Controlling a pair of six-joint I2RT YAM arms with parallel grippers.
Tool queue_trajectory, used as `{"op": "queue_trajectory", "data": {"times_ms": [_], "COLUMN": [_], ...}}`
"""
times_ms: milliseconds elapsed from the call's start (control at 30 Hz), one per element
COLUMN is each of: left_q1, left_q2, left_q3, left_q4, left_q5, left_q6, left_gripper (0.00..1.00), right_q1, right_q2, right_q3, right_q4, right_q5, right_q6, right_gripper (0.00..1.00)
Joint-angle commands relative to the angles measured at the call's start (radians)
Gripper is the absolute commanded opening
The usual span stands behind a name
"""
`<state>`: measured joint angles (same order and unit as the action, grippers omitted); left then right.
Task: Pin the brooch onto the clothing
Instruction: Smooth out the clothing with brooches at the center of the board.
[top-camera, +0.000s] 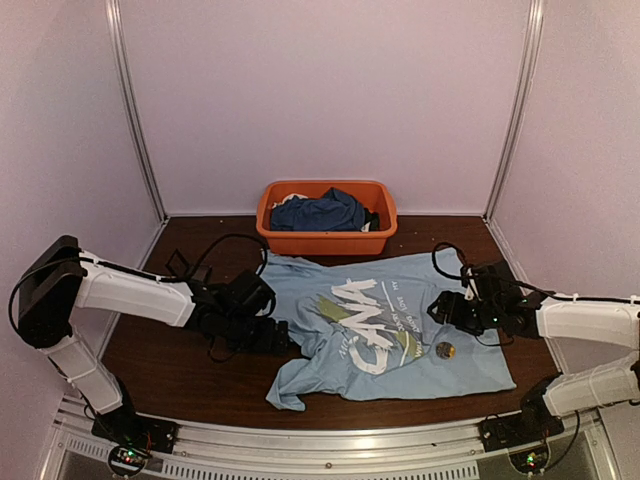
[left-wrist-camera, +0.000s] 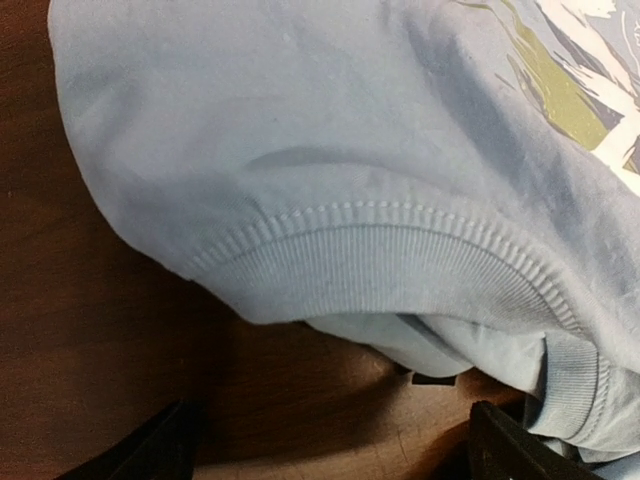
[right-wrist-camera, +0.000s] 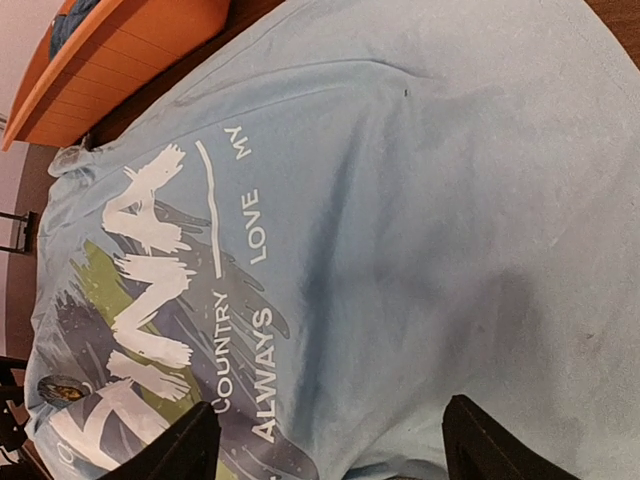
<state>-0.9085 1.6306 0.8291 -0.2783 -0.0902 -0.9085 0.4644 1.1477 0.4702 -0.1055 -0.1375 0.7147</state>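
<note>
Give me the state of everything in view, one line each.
Light blue printed T-shirt: spread on the table, rumpled.
Small round metallic brooch: lying on the shirt, unheld.
Orange plastic basin: upright, holding a garment.
Dark blue garment: crumpled in the basin.
Left hand: open, empty.
Right hand: open, empty.

The left arm (top-camera: 135, 290) stretches rightward from a raised elbow, the left gripper (top-camera: 278, 338) low, fingers (left-wrist-camera: 150, 452) spread wide. The right arm (top-camera: 590, 320) reaches leftward, the right gripper (top-camera: 447, 310) low, fingers (right-wrist-camera: 185, 450) parted, holding nothing.
</note>
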Motion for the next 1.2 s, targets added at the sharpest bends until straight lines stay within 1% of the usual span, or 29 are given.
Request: {"op": "queue_trajectory", "data": {"times_ms": [0, 133, 233, 333, 433, 633, 800, 1000, 1167], "left_q1": [0.005, 0.005, 0.005, 0.006, 0.008, 0.008, 0.01, 0.014, 0.017], "left_q2": [-0.015, -0.069, -0.1, -0.11, -0.073, 0.044, 0.082, 0.163, 0.181], "left_q3": [-0.019, -0.043, -0.044, -0.034, 0.0, 0.066, 0.097, 0.176, 0.208], "left_q4": [0.002, 0.047, 0.042, 0.013, -0.022, -0.047, -0.058, -0.15, -0.228], "left_q5": [-0.048, -0.054, -0.068, -0.112, -0.133, -0.124, -0.16, -0.2, -0.197], "left_q6": [-0.031, -0.043, -0.04, -0.042, -0.04, -0.036, -0.034, 0.0, 0.046], "left_gripper": [0.96, 0.96, 0.96, 0.96, 0.97, 0.97, 0.97, 0.97, 0.97], "right_q1": [-0.009, -0.015, -0.02, -0.026, -0.029, -0.04, -0.041, -0.044, -0.056], "right_q2": [0.015, 0.021, 0.032, 0.041, 0.044, 0.036, 0.038, 0.056, 0.096], "right_q3": [-0.009, -0.017, -0.006, -0.003, -0.005, -0.017, -0.028, -0.041, -0.046], "right_q4": [0.015, 0.028, 0.013, 0.008, 0.007, 0.015, 0.016, 0.007, 0.005], "right_q5": [0.015, 0.005, 0.003, 0.003, 0.006, 0.016, 0.013, 0.04, 0.044], "right_q6": [0.023, 0.035, 0.027, 0.029, 0.04, 0.058, 0.06, 0.08, 0.141], "right_gripper": [0.79, 0.79, 0.79, 0.79, 0.79, 0.79, 0.79, 0.8, 0.8]}}
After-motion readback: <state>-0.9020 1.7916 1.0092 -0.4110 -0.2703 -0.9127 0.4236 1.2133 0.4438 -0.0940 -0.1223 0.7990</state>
